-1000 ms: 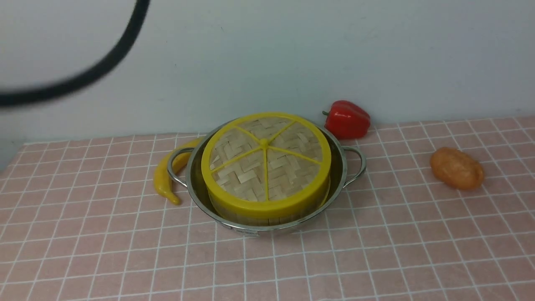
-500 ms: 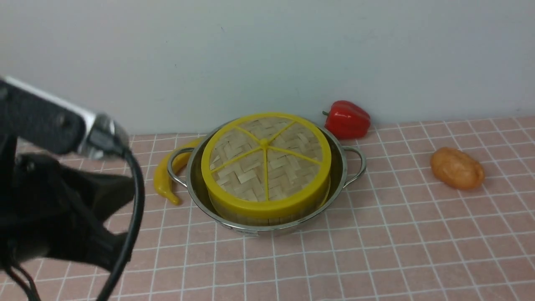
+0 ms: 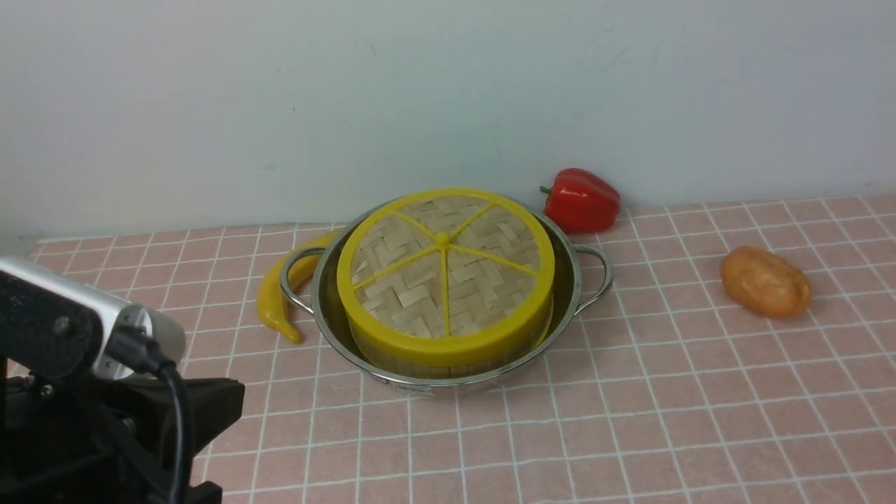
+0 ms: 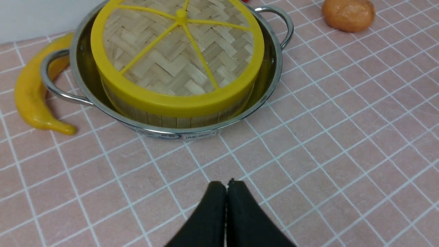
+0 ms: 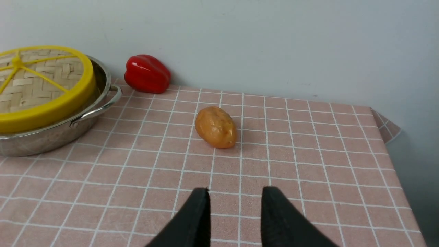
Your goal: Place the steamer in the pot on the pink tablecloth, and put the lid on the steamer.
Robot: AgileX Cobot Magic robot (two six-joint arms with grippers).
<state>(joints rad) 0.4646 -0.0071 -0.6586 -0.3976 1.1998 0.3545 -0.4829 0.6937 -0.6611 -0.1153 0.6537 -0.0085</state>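
Lid (image 3: 445,269) seated on steamer (image 3: 448,357) inside pot (image 3: 567,294) on pink tablecloth (image 3: 630,420); left gripper (image 4: 226,187) pressed together, empty, right gripper (image 5: 235,199) parted, empty, both off the pot — task judged complete, only retreat remaining.

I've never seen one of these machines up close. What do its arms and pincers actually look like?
The left arm is mostly black, with a silver metal cylinder near its end and a thick black cable looping down from it. The left gripper and the right gripper each have two matte black fingers tapering to rounded tips. No markings show. The right arm itself is out of view.
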